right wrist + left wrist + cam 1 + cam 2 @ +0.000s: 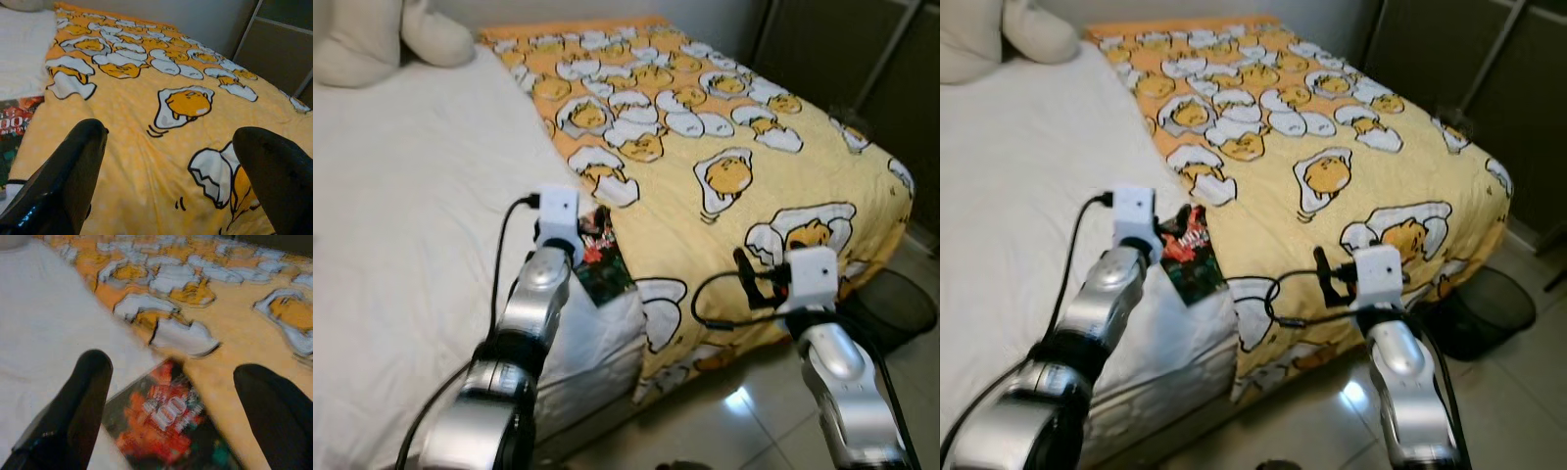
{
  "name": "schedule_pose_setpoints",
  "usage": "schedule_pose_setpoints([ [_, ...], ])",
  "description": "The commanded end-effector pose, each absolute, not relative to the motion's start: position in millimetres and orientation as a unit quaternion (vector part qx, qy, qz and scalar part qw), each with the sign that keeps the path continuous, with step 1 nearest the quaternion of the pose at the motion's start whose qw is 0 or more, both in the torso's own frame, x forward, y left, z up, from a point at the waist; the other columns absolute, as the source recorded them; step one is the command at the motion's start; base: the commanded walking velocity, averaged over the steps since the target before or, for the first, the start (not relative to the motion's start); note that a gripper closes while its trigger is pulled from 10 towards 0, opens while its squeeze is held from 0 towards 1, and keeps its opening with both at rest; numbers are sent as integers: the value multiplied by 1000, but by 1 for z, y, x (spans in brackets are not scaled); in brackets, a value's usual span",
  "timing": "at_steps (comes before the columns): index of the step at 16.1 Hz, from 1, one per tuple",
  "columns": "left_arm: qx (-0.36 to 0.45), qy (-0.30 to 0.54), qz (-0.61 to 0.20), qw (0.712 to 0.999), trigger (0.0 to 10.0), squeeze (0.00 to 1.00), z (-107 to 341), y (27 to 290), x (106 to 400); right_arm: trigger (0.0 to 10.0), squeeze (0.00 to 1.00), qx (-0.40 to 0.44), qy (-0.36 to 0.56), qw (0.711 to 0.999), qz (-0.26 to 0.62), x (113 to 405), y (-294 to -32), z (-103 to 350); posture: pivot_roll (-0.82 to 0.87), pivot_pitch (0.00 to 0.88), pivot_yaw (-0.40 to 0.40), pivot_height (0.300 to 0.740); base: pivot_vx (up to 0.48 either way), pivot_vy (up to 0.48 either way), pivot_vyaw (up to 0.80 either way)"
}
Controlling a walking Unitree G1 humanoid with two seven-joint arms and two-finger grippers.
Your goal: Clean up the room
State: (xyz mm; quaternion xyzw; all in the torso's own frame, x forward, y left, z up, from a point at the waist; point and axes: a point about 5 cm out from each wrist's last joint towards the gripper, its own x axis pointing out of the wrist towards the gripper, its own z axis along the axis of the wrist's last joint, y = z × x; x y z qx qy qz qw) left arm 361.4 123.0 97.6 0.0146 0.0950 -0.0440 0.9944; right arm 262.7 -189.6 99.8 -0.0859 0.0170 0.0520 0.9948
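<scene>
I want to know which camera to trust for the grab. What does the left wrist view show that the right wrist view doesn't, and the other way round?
Left wrist view: the dark book with red cover art lies centred between the open left gripper fingers, where the white sheet meets the yellow egg-print blanket.

Right wrist view: the blanket stretches ahead of the open right gripper, with a grey wall and a dark cabinet beyond.

Both: blanket, white sheet, and the book, which the right wrist view catches only at its edge.
</scene>
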Motion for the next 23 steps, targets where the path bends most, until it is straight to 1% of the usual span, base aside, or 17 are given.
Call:
schedule_pose_setpoints([
  [1, 12, 118, -29, 993, 10000, 0, 90, 127, 361, 10000, 0, -93, 9, 994, 52, 260, -192, 107, -109, 0, -56, 736, 0, 0, 0],
  [2, -28, 154, 6, 988, 10000, 0, 80, 132, 362, 10000, 0, -105, 21, 993, 56, 247, -197, 107, -144, 0, -73, 736, 0, 0, 0],
  [3, -34, 161, 12, 986, 10000, 0, 78, 133, 361, 10000, 0, -106, 23, 992, 57, 242, -198, 108, -159, 16, -76, 736, 0, 0, 0],
  [4, -35, 177, 19, 983, 10000, 0, 72, 133, 359, 10000, 0, -114, 31, 991, 59, 232, -200, 108, -185, 42, -85, 736, 0, 0, 0],
  [5, -54, 202, 26, 978, 10000, 0, 62, 131, 354, 10000, 0, -119, 49, 990, 62, 215, -204, 106, -221, 78, -95, 736, 0, 0, 0],
  [6, -66, 211, 26, 975, 10000, 0, 59, 130, 353, 10000, 0, -121, 54, 989, 63, 210, -205, 107, -234, 90, -98, 736, 0, 0, 0],
  [7, -111, 242, 26, 963, 10000, 0, 49, 125, 347, 10000, 0, -130, 65, 987, 62, 197, -208, 109, -280, 130, -105, 736, 0, 0, 0],
  [8, -129, 254, 30, 958, 10000, 0, 44, 124, 344, 10000, 0, -134, 75, 987, 57, 188, -212, 112, -308, 153, -115, 736, 0, 0, 0],
  [10, -159, 250, 29, 955, 10000, 0, 44, 120, 344, 10000, 0, -142, 86, 985, 51, 173, -217, 118, -342, 170, -126, 736, 0, 0, 0],
  [13, -146, 248, 20, 957, 10000, 0, 45, 114, 344, 10000, 0, -147, 102, 983, 47, 162, -219, 120, -363, 177, -131, 736, 0, 0, 0],
  [14, -128, 255, 19, 958, 10000, 0, 41, 111, 342, 10000, 0, -143, 111, 982, 46, 155, -216, 121, -364, 180, -128, 736, 0, 0, 0],
  [16, -110, 265, 24, 958, 10000, 0, 37, 111, 338, 10000, 0, -142, 115, 982, 46, 153, -215, 119, -362, 183, -127, 736, 0, 0, 0],
  [17, -118, 270, 23, 955, 10000, 0, 34, 110, 336, 10000, 0, -141, 116, 982, 46, 153, -215, 120, -363, 182, -125, 736, 0, 0, 0],
  [18, -157, 275, 12, 949, 10000, 0, 31, 105, 333, 10000, 0, -141, 118, 982, 46, 153, -215, 121, -363, 181, -124, 736, 0, 0, 0],
  [19, -170, 295, 17, 940, 3216, 0, 24, 103, 328, 10000, 0, -142, 119, 982, 45, 153, -216, 121, -364, 182, -122, 736, 0, 0, 0],
  [20, -192, 311, 22, 930, 0, 0, 19, 100, 323, 10000, 0, -142, 121, 982, 43, 153, -216, 121, -364, 184, -121, 736, 0, 0, 0],
  [23, -216, 311, 20, 925, 0, 0, 18, 96, 322, 10000, 0, -139, 126, 981, 41, 150, -214, 120, -367, 185, -120, 736, 0, 0, 0],
])
